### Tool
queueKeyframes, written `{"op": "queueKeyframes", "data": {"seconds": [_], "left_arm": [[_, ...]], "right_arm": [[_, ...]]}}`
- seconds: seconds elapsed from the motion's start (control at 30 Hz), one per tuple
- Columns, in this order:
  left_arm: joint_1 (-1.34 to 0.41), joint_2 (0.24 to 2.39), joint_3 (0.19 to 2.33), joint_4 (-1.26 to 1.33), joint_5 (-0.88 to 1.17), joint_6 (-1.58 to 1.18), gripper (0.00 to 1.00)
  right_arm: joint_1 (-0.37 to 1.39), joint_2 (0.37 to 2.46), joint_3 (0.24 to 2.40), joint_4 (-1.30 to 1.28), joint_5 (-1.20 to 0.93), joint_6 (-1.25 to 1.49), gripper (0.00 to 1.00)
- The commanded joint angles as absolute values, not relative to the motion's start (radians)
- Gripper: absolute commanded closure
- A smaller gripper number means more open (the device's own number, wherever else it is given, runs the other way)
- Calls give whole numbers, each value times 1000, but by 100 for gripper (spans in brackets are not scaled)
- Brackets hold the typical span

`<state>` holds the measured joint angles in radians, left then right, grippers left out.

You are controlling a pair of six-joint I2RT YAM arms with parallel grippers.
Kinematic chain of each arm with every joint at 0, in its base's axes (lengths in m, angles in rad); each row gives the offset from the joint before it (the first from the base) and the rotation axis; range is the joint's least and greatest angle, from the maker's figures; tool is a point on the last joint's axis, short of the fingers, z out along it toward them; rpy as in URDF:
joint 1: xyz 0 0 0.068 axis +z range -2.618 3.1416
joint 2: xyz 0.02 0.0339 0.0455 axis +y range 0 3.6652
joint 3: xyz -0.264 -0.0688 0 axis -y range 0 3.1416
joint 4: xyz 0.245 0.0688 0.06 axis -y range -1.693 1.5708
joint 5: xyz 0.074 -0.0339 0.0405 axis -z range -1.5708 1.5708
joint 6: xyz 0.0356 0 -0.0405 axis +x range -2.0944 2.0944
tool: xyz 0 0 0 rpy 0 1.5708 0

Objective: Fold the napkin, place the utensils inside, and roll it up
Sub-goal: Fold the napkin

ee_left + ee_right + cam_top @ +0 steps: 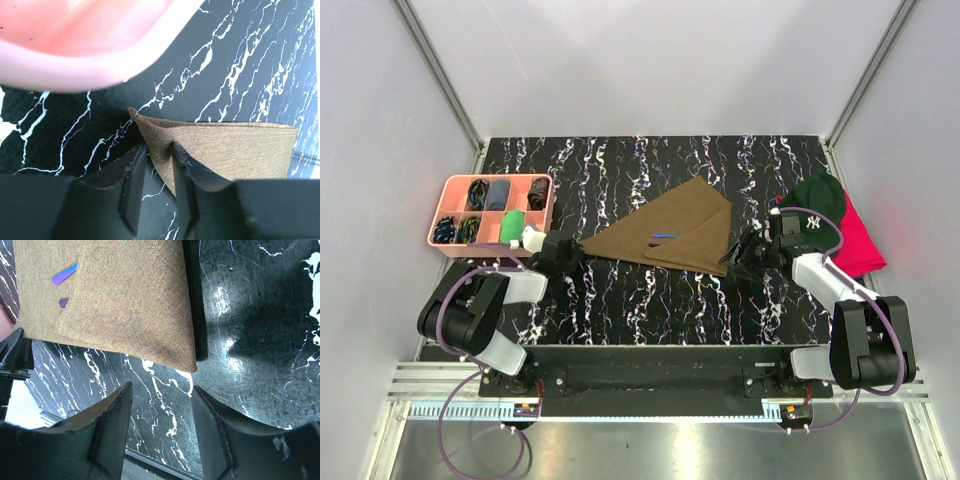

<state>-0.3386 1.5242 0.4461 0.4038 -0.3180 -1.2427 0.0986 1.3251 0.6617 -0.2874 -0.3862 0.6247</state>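
Since napkin [670, 232] is soft, limp cloth, folded mid-table with utensils [663, 237] tucked in: left hand [159, 172] pinching left corner; right hand [160, 435] parted, empty, near right corner. Grab corners only.

Olive-brown napkin [670, 235] folded into a triangle, flat on table, iridescent utensils [663, 238] tucked inside

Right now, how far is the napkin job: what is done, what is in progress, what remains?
Done: the napkin lies folded into a triangle, with the utensils tucked inside, only their tips showing. In progress: the left gripper is around the napkin's left corner; the right gripper waits open beside the right corner. Remaining: the rolling, as the napkin lies flat.
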Motion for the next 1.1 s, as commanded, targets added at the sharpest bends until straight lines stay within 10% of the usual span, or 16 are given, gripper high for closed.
{"op": "queueKeyframes", "data": {"seconds": [0.0,0.23,1.07], "left_arm": [[-333,1551,439,405,-336,-1200,74],[-333,1578,456,449,-322,-1063,100],[-780,1690,840,598,-84,-385,100]], "right_arm": [[103,1325,672,-291,-410,604,41],[104,1318,672,-291,-408,604,41],[103,1244,640,-302,-388,623,41]]}}
